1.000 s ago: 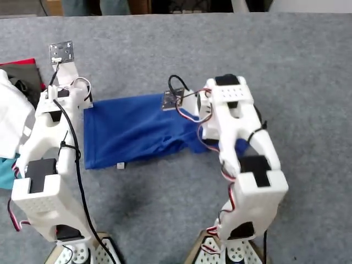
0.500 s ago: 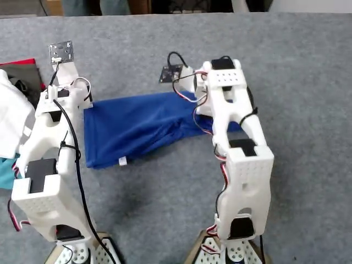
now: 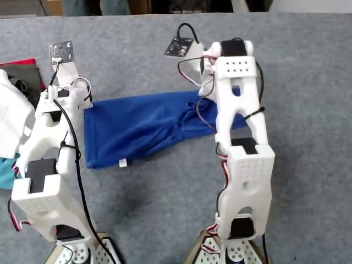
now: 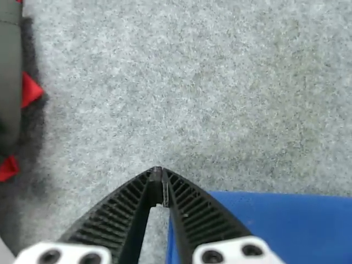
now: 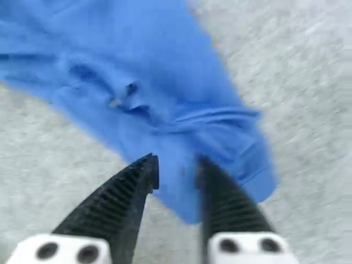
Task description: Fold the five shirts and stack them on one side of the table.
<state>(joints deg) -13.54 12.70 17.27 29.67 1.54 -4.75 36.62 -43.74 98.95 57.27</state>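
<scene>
A blue shirt [image 3: 137, 126] lies spread on the grey table between the two arms, with a small white tag at its near edge. My left gripper [image 3: 83, 104] is at the shirt's far left corner. In the left wrist view it [image 4: 159, 175] is shut, tips down on the table, with the blue shirt [image 4: 275, 225] right beside one finger. My right gripper [image 3: 204, 93] hangs over the shirt's right part, mostly hidden under its own arm. In the right wrist view it [image 5: 177, 162] is open above the rumpled blue shirt [image 5: 137, 66], nothing between its fingers.
Other garments sit at the table's left edge: a white one [image 3: 11, 121], a dark and red one [image 3: 22, 69] and a teal one [image 3: 4, 170]. The dark and red cloth [image 4: 8, 82] also lies near my left gripper. Bare grey table stretches to the right and far side.
My right arm has swung toward the far side of the table. The shirt's right part still lies bunched under the right arm. The left arm has not moved.
</scene>
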